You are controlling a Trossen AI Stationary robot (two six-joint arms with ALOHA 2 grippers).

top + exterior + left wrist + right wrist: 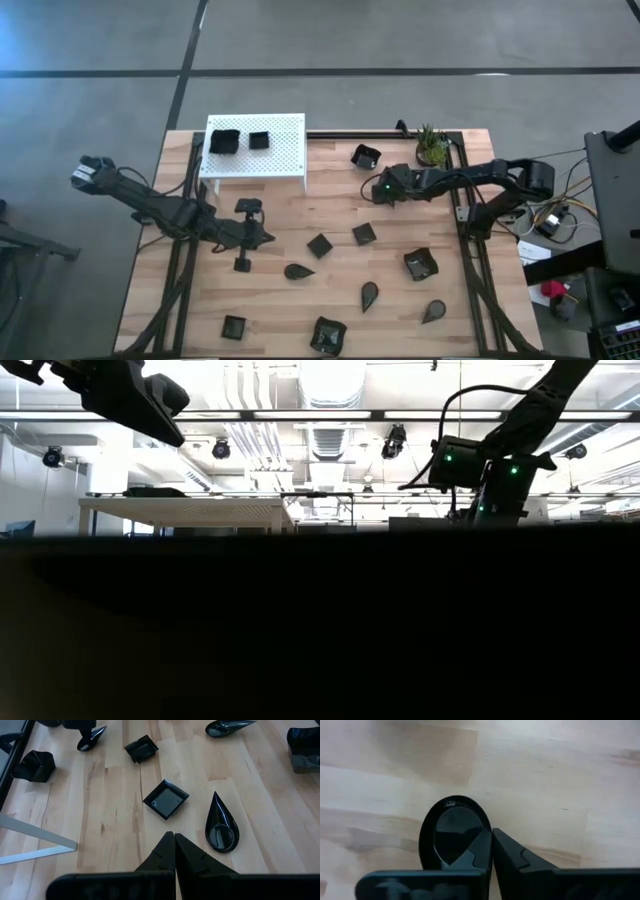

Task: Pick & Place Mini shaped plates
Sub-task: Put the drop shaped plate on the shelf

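High view: right gripper [380, 190] is hanging over the table at 1 o'clock; black plates [364, 234] are lying across the wood, two on the white platform [285, 150].
Left wrist view: left gripper [174, 842] is resting closed, empty; square plate [166, 799] at 12 o'clock.
Right wrist view: jaws are pinching a teardrop plate [451, 832]'s rim.

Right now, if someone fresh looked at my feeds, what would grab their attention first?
Probably the scatter of mini shaped plates, glossy black against the pale wooden table, with two more set on the white perforated platform at the far left. Next, the right gripper, shut on the rim of a teardrop plate near the table's far right. The left gripper is shut and empty beside a square plate mid-table.
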